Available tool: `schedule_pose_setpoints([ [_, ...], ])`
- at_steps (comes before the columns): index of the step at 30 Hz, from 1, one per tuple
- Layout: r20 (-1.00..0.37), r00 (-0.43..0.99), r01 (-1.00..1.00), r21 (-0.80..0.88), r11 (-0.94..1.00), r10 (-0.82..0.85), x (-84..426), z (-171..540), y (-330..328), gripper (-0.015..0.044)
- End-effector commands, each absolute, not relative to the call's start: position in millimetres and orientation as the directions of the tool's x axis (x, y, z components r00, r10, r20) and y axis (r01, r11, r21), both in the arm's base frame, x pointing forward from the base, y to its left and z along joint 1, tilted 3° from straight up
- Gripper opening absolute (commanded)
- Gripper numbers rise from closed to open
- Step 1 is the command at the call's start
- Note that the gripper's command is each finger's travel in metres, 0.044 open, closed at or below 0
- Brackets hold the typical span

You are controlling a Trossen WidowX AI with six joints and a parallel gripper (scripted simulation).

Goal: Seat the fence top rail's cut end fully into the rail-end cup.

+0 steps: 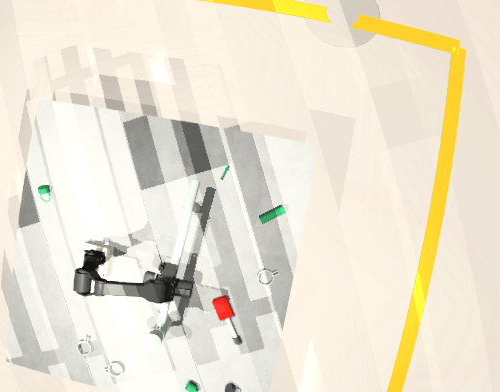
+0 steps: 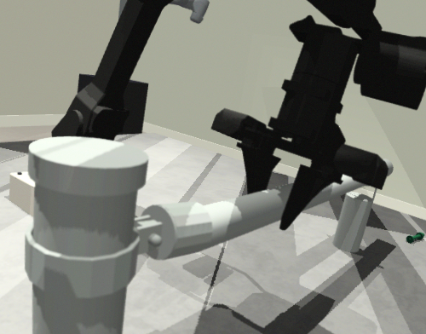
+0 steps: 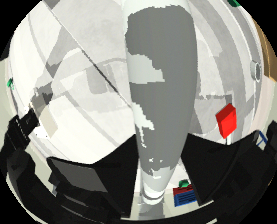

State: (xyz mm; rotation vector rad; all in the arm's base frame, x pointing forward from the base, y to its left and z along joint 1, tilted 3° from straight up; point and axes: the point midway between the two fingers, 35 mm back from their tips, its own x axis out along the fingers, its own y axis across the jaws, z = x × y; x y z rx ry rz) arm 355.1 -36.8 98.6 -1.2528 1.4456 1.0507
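The big post (image 2: 86,213) stands at left in the exterior view, under its round cap (image 2: 89,155) (image 1: 155,338). The brace band (image 2: 82,273) circles it a little below the cap. The rail-end cup (image 2: 188,230) hangs on the band's right side, facing the rail. The pale rail (image 2: 233,215) (image 1: 186,225) (image 3: 164,95) meets the cup's mouth, roughly in line; how deep its end sits is hidden. Its far part passes over the small post (image 2: 350,223) at the loop cap. My gripper (image 2: 270,209) (image 3: 157,136) is shut on the rail, one finger each side, near the cup.
A red-headed mallet (image 1: 222,308) (image 3: 226,120) lies right of the big post. A green cylinder (image 1: 272,214), a thin green piece (image 1: 225,172) and a loose ring band (image 1: 265,276) lie right of the rail. Two more bands (image 1: 84,346) (image 1: 116,369) lie left of the post.
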Motion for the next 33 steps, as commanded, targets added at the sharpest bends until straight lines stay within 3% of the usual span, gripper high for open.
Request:
schedule_pose_setpoints([
  [1, -0.976, -0.056, -0.992, 0.032, 0.118, -0.208, 354.6, 99.8, -37.2, 0.0000],
  [33, -0.974, -0.059, -0.992, 0.033, 0.121, -0.217, 352.6, 105.4, -41.1, 0.0000],
])
